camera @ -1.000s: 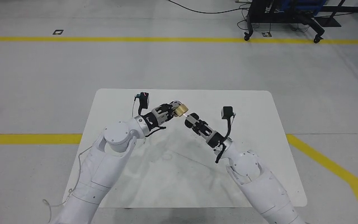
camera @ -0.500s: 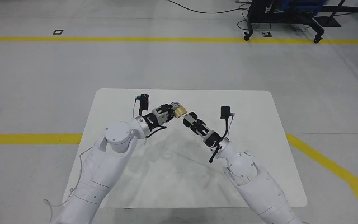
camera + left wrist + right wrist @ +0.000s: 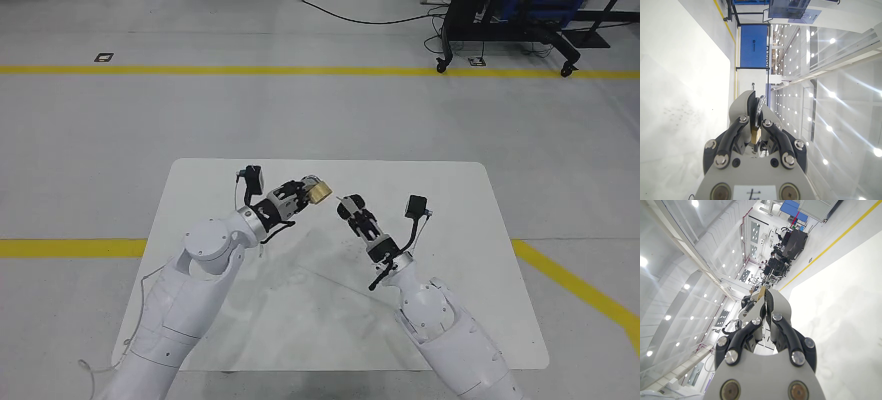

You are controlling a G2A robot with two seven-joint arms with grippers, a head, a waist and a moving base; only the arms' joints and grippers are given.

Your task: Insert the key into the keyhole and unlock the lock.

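Note:
A brass padlock (image 3: 318,190) hangs in the air over the far middle of the white table (image 3: 470,300), with my left gripper (image 3: 308,192) shut on it. In the left wrist view the brass body (image 3: 755,135) sits deep between the fingers and the silver shackle (image 3: 761,105) points out past the left gripper (image 3: 758,108). My right gripper (image 3: 346,205) is just to the right of the padlock with a small gap between. It is shut on a thin silver key (image 3: 764,310). The padlock's brass edge (image 3: 761,293) shows just past the right gripper (image 3: 763,298).
Both arms hover above the table, whose bare top (image 3: 677,85) carries only faint scuff marks. A yellow line (image 3: 300,70) runs across the floor beyond it. A dark wheeled frame (image 3: 520,35) stands far off at the back right.
The right gripper has drawn a little back to the right, opening a small gap to the padlock, and its forearm has swung inward. The left gripper has shifted the padlock slightly farther away.

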